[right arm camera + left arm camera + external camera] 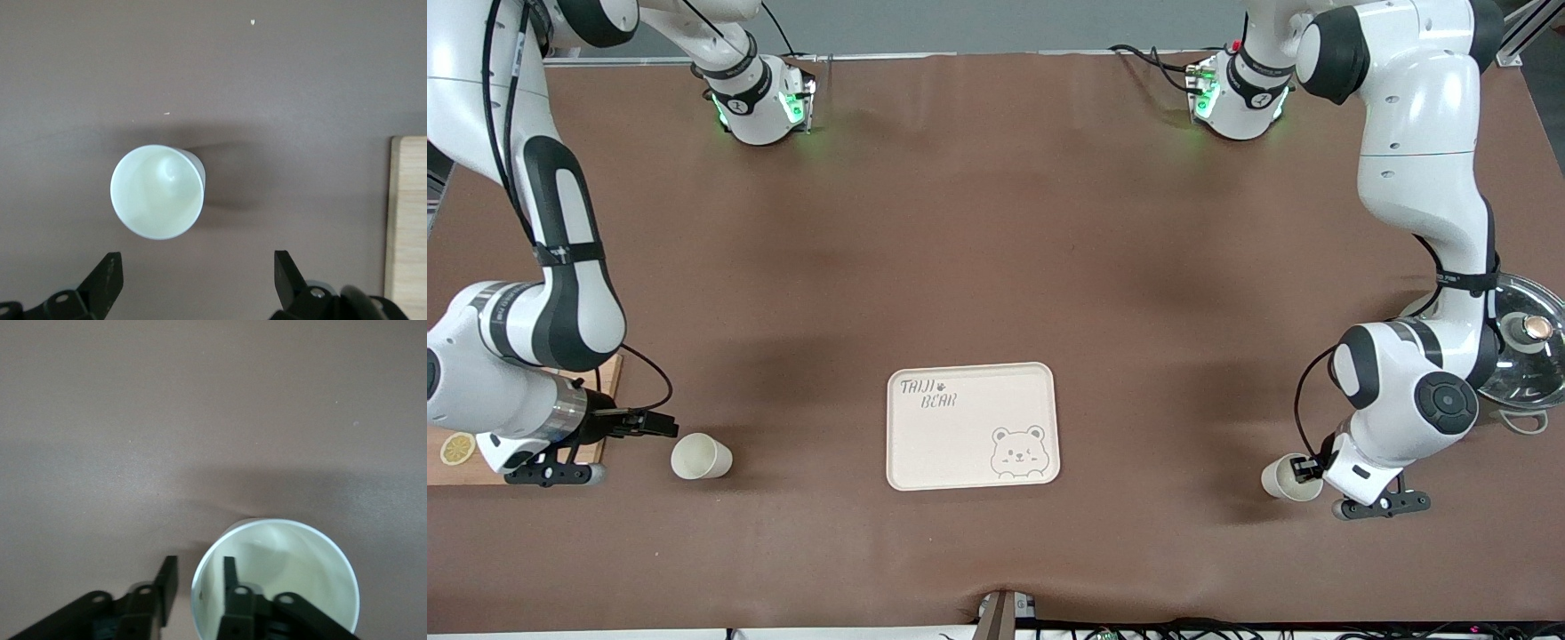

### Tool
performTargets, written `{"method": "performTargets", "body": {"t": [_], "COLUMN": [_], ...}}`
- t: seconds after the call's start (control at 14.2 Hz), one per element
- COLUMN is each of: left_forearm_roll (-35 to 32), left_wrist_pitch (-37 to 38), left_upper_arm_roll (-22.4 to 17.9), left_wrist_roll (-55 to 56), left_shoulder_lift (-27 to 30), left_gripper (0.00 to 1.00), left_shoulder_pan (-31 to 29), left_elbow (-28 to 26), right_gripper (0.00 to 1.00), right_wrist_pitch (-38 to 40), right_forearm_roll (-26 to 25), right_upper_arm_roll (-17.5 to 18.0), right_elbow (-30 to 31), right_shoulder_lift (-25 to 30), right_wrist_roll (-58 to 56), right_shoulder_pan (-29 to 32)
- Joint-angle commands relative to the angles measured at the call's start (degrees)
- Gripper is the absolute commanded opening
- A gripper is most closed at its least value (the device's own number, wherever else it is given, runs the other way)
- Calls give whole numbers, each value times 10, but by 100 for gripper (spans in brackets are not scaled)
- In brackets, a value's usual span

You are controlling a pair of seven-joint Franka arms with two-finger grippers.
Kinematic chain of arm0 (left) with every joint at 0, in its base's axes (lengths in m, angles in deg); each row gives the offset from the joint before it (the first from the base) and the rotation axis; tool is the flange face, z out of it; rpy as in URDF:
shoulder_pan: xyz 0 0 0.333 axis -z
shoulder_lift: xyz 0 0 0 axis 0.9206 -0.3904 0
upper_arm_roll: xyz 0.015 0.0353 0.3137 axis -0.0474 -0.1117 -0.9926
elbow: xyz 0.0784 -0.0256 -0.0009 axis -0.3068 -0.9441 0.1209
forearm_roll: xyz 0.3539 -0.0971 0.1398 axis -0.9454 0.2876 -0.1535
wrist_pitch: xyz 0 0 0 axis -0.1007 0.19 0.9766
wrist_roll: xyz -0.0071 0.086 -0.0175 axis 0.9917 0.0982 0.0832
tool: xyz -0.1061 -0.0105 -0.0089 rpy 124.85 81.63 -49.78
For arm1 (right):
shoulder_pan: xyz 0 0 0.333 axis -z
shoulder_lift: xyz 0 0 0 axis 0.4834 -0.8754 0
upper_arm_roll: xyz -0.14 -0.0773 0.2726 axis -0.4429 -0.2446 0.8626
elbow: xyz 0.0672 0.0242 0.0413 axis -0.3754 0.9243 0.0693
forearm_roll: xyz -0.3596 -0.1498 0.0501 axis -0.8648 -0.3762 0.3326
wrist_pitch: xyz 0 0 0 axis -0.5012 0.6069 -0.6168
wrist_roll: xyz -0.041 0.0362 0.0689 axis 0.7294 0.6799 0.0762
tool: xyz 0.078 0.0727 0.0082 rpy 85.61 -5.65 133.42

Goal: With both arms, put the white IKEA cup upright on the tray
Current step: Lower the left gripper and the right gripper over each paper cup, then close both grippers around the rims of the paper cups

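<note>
Two white cups stand mouth-up on the brown table. One cup is at the left arm's end. My left gripper is at its rim with jaws narrowed, one finger inside the cup and one outside. A strip of table still shows between the outer finger and the wall. The other cup is at the right arm's end. My right gripper hangs wide open beside it, over bare table. The cream tray lies between the two cups and carries nothing.
A wooden board with a lemon slice lies under the right arm. A glass pot lid sits by the left arm's forearm.
</note>
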Motion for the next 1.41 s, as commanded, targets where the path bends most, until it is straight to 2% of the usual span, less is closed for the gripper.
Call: {"method": "performTargets", "body": {"t": [0.0,0.07,0.92,1.34], "left_forearm_roll": [16,16,15,12], "left_wrist_pitch": [-6,-8,5,46], "left_upper_arm_roll": [-3,-3,-1,-8], "left_wrist_roll": [-2,-2,6,105], "left_shoulder_lift": [-2,-2,44,61], "left_gripper": [5,0,0,0], "left_shoulder_pan": [1,1,3,56], "left_elbow": [6,5,26,38], "right_gripper": [100,100,100,100], "right_wrist_pitch": [-23,-33,-76,-93], "right_forearm_roll": [8,8,8,9], "right_upper_arm_roll": [1,1,1,1], "right_elbow": [-21,-21,-42,-40], "right_shoulder_lift": [-30,-35,-82,-94], "right_wrist_roll": [-8,-8,-11,-11], "right_shoulder_pan": [-4,-4,-4,-4]}}
